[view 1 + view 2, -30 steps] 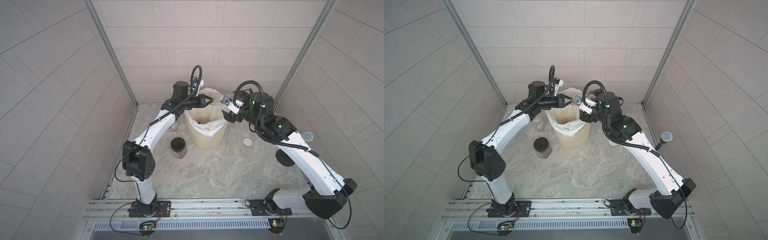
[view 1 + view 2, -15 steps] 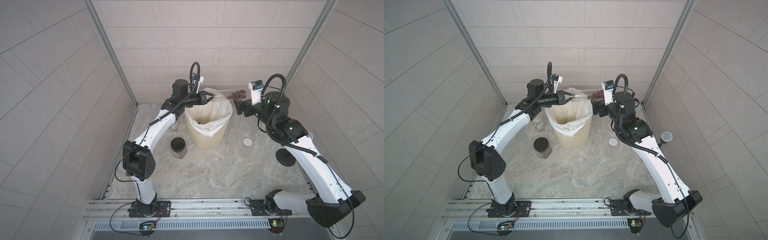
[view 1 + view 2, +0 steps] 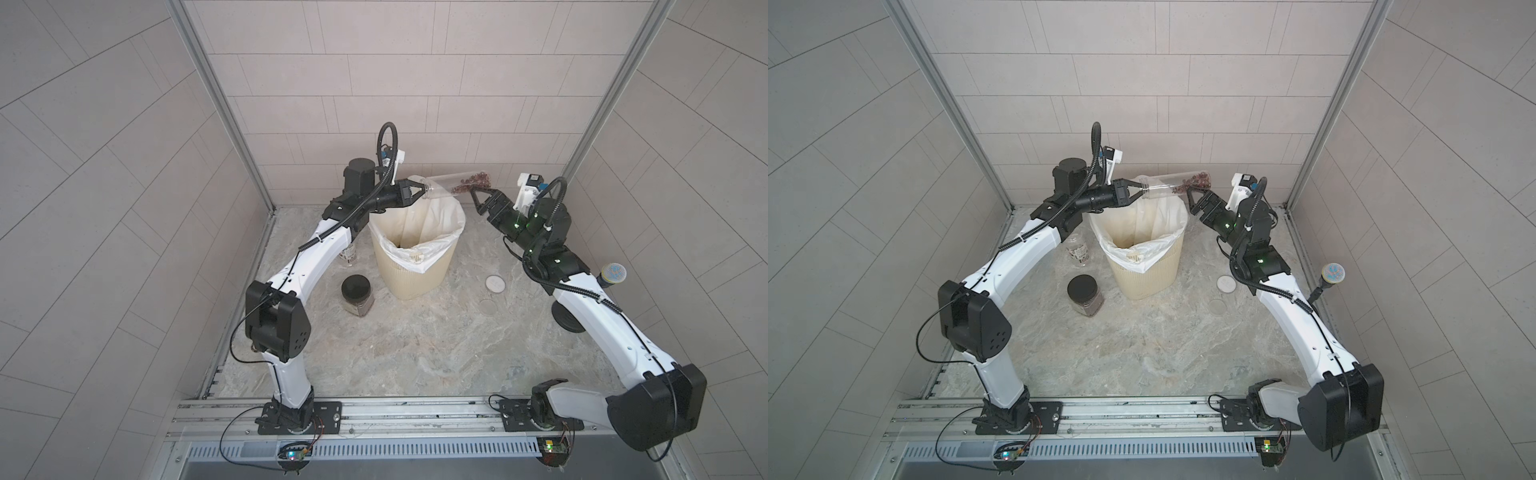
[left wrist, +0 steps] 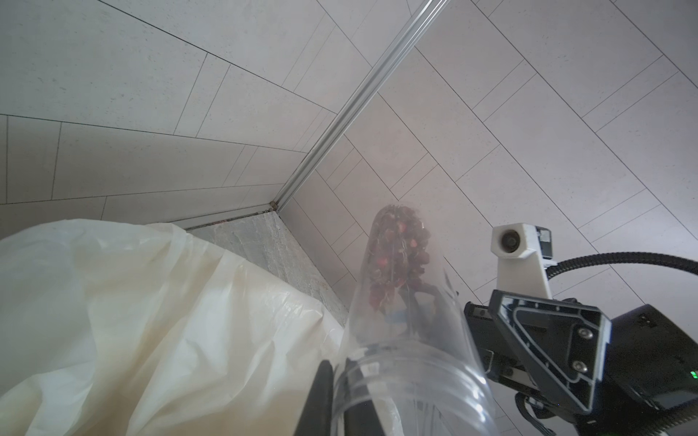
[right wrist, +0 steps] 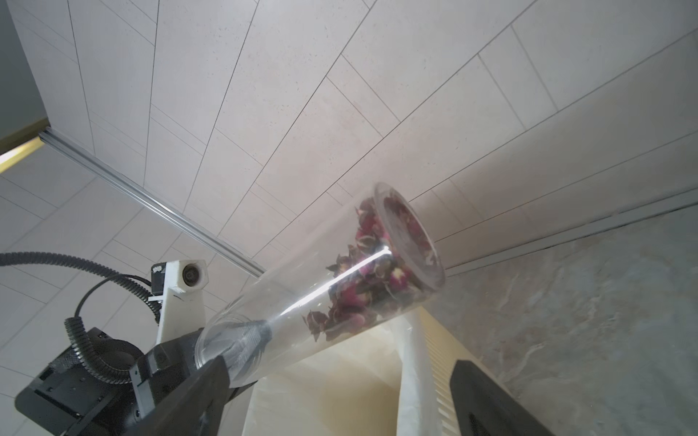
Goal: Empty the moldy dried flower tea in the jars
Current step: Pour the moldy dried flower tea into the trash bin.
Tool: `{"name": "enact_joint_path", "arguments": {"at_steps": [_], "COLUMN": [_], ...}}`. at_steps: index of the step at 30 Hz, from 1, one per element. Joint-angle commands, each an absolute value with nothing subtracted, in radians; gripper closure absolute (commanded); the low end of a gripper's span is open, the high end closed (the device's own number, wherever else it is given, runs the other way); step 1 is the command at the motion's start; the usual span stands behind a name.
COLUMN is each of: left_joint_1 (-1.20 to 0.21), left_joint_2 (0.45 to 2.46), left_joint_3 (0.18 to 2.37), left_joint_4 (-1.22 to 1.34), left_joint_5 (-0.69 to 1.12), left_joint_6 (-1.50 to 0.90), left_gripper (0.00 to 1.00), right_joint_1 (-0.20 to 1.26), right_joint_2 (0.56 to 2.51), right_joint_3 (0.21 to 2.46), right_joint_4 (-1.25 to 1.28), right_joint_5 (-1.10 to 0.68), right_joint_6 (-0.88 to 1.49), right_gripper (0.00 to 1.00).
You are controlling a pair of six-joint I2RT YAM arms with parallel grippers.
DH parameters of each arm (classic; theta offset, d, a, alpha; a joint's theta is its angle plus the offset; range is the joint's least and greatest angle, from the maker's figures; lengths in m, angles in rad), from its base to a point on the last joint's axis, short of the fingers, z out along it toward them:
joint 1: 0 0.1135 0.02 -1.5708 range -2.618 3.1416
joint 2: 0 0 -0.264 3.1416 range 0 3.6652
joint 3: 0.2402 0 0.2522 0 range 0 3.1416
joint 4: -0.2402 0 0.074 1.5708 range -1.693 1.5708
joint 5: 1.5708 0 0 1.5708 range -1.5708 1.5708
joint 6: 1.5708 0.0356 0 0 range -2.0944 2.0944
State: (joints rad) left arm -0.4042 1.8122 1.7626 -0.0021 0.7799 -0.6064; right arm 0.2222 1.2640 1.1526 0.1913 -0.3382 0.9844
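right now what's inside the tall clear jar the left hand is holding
Reddish dried flower buds bunched at the closed end of the tall jar; the rest looks empty. The left hand covers the mouth, so that part is hidden.

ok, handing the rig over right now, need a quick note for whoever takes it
Left tool: shut on the mouth rim of the tall slim jar, which is lidless and near level over the bin.
Right tool: open, empty, by the jar's base end.
Tea: bunched at the closed base, none pouring.
Black-lidded jar: upright beside the bin, capped, tea inside.
Labelled jar: behind the left arm, lid off, contents unclear.
White lid: on the table.
Done: slim jar opened, at the bin.
Left: tip steeper to dump, then the black-lidded jar, and check the labelled one.
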Motion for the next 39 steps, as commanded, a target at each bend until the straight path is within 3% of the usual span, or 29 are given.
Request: {"name": "enact_joint_path", "arguments": {"at_steps": [1, 16, 25, 39], "left_joint_1": [-0.405, -0.421, -0.426, -0.426], "left_joint_2": [1.782, 1.765, 1.761, 1.754], "left_joint_3": [1.748, 1.687, 1.651, 1.615], "left_joint_4": [0.063, 0.155, 0.198, 0.282], "left_joint_5": [0.776, 0.795, 0.79, 0.812], "left_joint_6": [-0.621, -0.666, -0.683, -0.743], "left_gripper": [0.96, 0.96, 0.96, 0.93], "right_joint_1": [0.222, 0.224, 0.224, 0.216], "right_joint_2": [1.285, 1.479, 1.545, 1.594], "right_joint_3": [1.145, 1.207, 1.229, 1.246], "right_joint_4": [0.405, 0.669, 0.752, 0.854], "right_joint_5": [-0.373, -0.358, -0.365, -0.377], "right_joint_6": [1.181, 1.428, 1.519, 1.602], "right_gripper": [0.04, 0.1, 0.3, 0.5]}}
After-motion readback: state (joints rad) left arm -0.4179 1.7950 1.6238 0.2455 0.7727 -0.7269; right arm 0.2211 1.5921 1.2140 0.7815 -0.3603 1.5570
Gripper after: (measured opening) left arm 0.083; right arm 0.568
